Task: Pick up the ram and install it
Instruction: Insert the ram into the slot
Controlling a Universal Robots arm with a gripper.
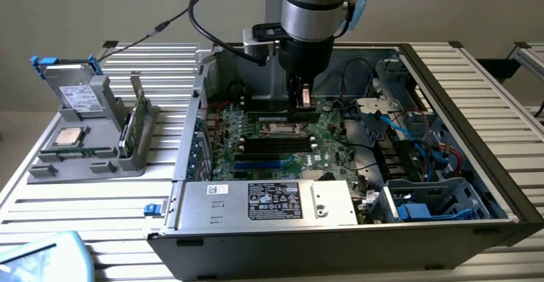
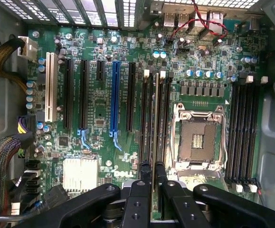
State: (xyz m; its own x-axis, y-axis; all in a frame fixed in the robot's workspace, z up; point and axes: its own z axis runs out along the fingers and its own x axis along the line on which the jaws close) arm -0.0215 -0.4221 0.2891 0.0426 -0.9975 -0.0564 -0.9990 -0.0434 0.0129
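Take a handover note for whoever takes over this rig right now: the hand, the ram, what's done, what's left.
Hand: shut on the ram, down inside the computer case.
Ram: upright, edge-on along the black memory slots beside the empty processor socket.
Done: ram picked up and brought to the board.
Left: not released; whether it is seated cannot be told.

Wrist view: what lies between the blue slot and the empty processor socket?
In the wrist view: one black slot, then the black memory slots, the ram edge-on among them.
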